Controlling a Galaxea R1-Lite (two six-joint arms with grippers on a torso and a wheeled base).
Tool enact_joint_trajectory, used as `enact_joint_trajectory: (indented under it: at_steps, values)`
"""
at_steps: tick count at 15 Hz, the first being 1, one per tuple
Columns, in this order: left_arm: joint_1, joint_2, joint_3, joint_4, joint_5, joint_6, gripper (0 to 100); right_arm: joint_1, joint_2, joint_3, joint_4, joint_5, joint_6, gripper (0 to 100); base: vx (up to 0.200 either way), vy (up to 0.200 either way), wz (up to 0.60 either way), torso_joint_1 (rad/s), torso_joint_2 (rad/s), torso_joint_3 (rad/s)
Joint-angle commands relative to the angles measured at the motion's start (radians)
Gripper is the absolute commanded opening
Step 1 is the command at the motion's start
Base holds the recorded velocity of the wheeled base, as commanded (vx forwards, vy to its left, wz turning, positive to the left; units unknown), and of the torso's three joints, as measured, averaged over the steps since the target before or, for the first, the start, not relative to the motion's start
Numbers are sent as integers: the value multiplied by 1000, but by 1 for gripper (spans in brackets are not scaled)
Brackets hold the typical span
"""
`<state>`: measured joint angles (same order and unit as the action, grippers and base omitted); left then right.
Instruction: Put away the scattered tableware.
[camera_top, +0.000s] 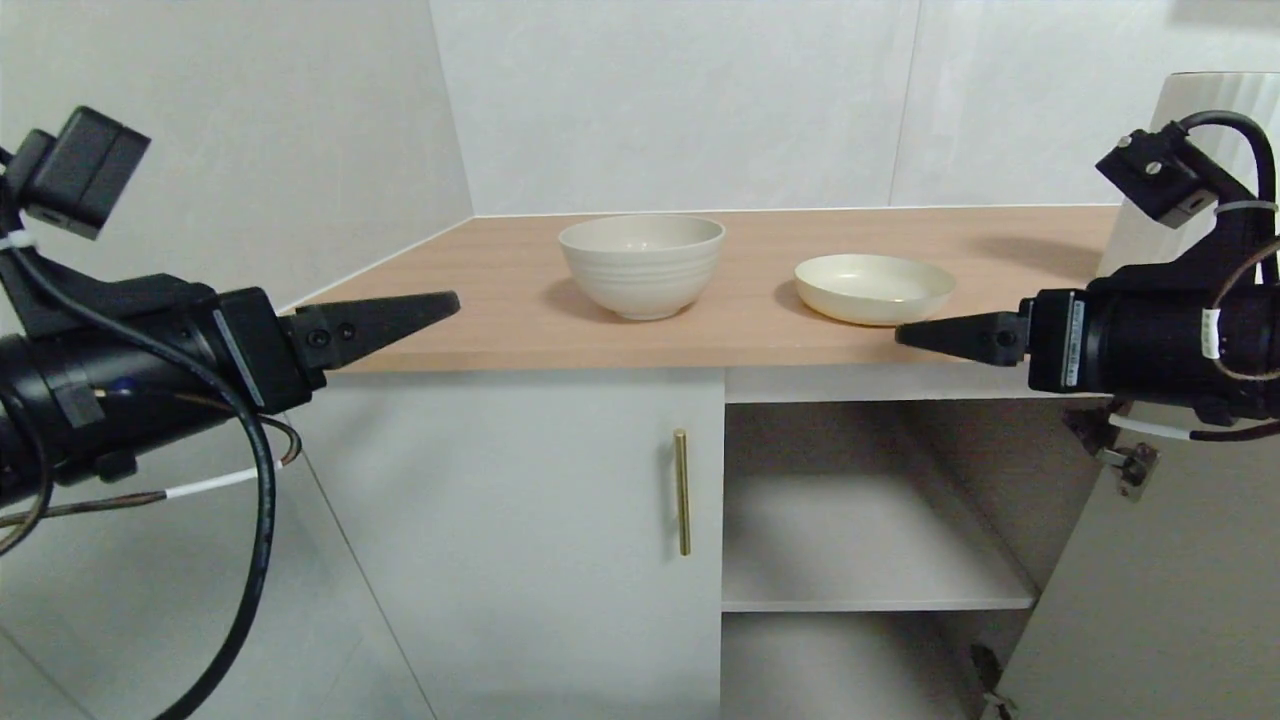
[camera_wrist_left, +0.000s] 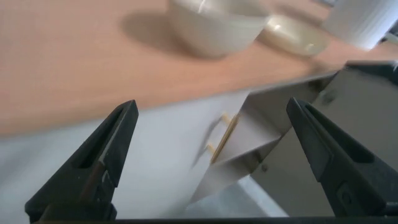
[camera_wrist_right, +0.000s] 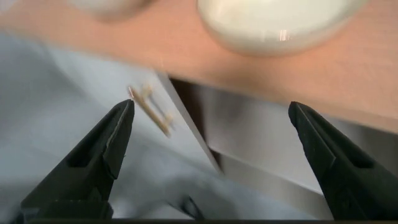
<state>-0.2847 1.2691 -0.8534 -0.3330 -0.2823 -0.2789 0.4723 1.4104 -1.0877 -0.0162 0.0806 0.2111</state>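
A deep cream bowl (camera_top: 642, 264) stands on the wooden countertop (camera_top: 480, 300), near the middle. To its right lies a shallow cream dish (camera_top: 874, 287). My left gripper (camera_top: 445, 302) hovers at the counter's front left corner, left of the bowl, open and holding nothing. My right gripper (camera_top: 905, 335) is level with the counter's front edge, just in front of the dish, open and holding nothing. In the left wrist view the bowl (camera_wrist_left: 217, 28) and dish (camera_wrist_left: 292, 37) lie beyond the fingers (camera_wrist_left: 112, 146). The dish (camera_wrist_right: 273, 22) sits right ahead in the right wrist view.
Below the counter, the left cabinet door (camera_top: 500, 520) with a brass handle (camera_top: 682, 492) is closed. The right compartment stands open, with a white shelf (camera_top: 870, 560) inside and its door (camera_top: 1160, 560) swung out to the right. A tiled wall corner bounds the counter on the left.
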Motion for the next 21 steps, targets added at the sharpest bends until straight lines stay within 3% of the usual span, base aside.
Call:
enact_joint_trajectory:
  at_steps: [1, 5, 11, 21]
  values:
    - [-11, 19, -79, 68, 0, -2, 100, -1, -61, 23, 47, 2, -44, 100, 0, 0, 0, 0, 0, 0]
    - [-27, 29, -82, 123, -17, -5, 100, -1, -33, 80, -87, 1, -47, 100, 0, 0, 0, 0, 0, 0]
    - [-33, 52, -72, 121, -52, -6, 100, -6, -16, 81, -99, 2, -47, 100, 0, 0, 0, 33, -153, -160]
    - [-36, 107, -85, 120, -44, -6, 100, -23, 45, 83, -131, 1, -47, 100, 0, 0, 0, 180, -490, -287]
